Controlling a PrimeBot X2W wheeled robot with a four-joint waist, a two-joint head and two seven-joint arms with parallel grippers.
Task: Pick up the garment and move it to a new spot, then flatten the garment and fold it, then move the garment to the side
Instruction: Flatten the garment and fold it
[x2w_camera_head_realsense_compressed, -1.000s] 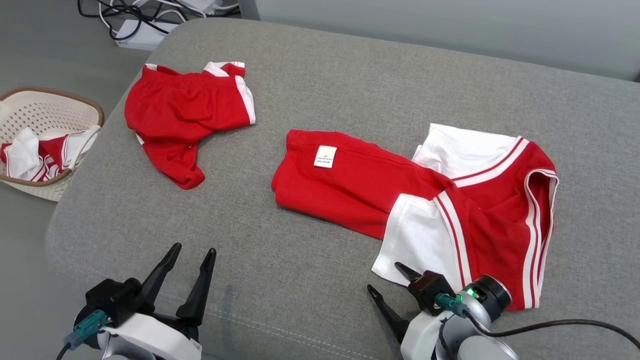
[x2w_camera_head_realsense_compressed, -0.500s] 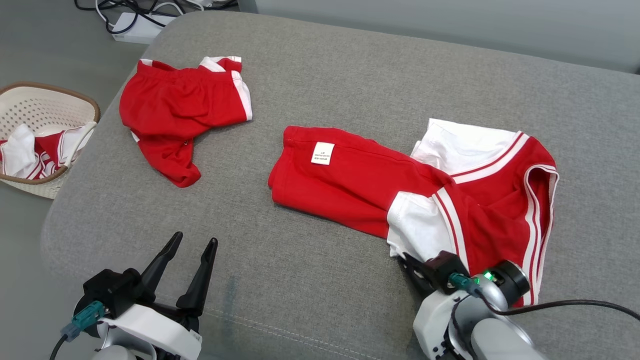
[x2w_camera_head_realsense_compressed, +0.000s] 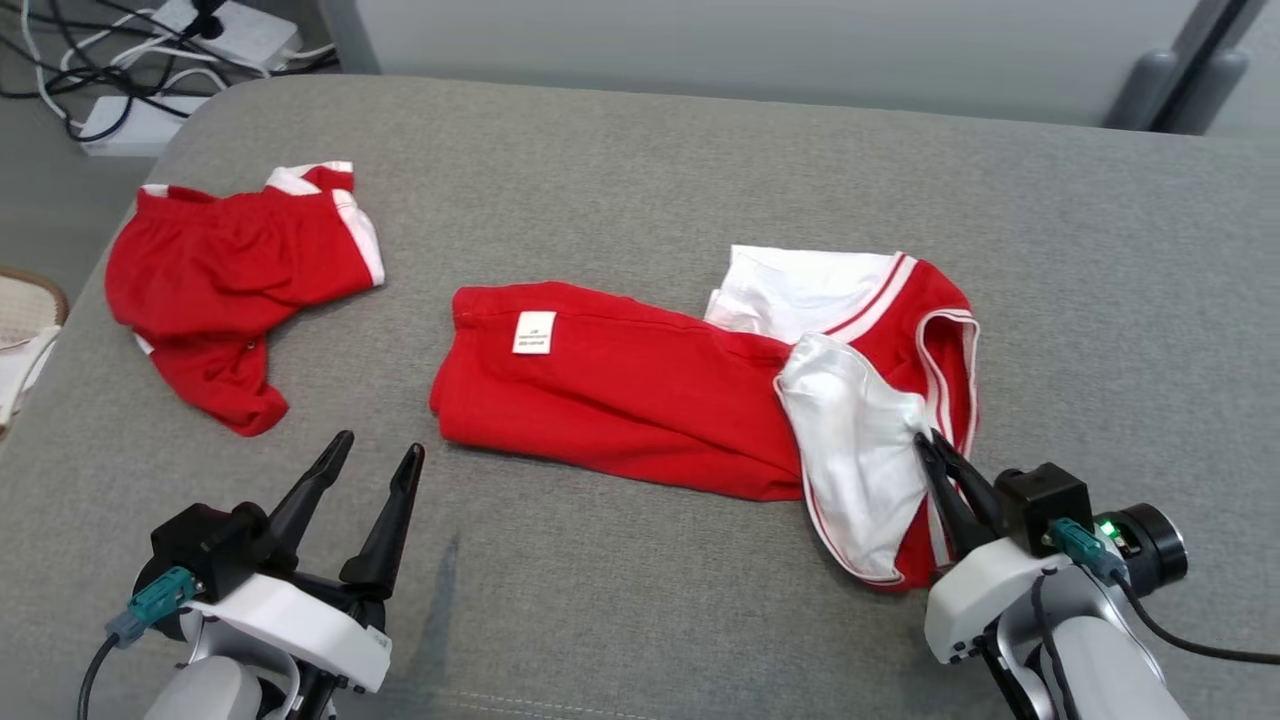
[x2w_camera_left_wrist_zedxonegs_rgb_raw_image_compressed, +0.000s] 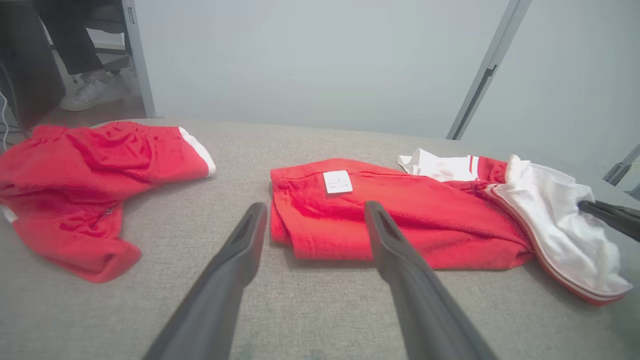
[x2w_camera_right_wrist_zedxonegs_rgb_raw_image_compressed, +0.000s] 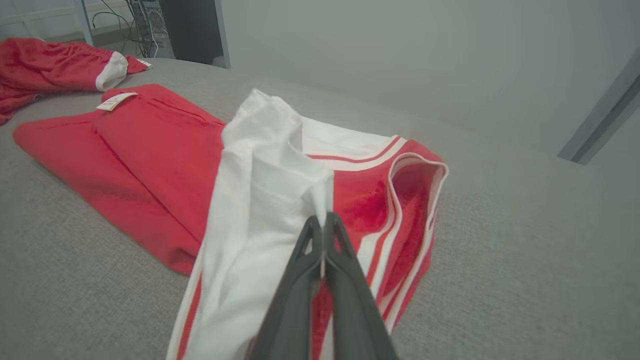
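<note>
The grey woven-fabric cushioned surface (x2w_camera_head_realsense_compressed: 640, 170), perhaps a sofa seat or a mattress, has rounded corners and a faint darker streak (x2w_camera_head_realsense_compressed: 445, 590) near its front. At its middle lies the red-and-white jersey garment (x2w_camera_head_realsense_compressed: 620, 390), its small white label (x2w_camera_head_realsense_compressed: 533, 332) facing up. Well apart, toward the far left corner, lies a crumpled red white-trimmed garment (x2w_camera_head_realsense_compressed: 230, 270).

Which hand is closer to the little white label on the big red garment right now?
Left. The left hand hangs open short of the label, nearer the robot; the right hand pinches the white sleeve at the garment's other end.
</note>
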